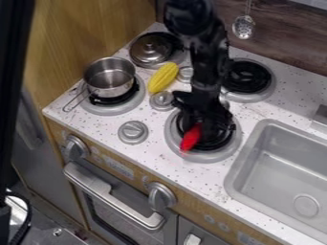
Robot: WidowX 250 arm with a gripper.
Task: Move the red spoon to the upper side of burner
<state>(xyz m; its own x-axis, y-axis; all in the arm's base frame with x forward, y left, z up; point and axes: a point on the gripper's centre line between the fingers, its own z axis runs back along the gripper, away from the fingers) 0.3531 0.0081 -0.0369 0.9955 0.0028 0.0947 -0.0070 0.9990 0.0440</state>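
The black gripper (197,114) hangs over the front right burner (204,155), dark against its black coil. A red spoon (191,137) lies at the left part of that burner, just below the gripper, with its red end pointing toward the counter's front edge. The rest of the spoon is hidden by the gripper or lost against the coil, and whether the two touch cannot be made out.
A metal pot (110,79) stands on the front left burner, and a silver lid (150,50) lies on the back left one. Yellow corn (163,77) lies between the burners. Farther right are the back right burner (248,79) and the sink (271,165).
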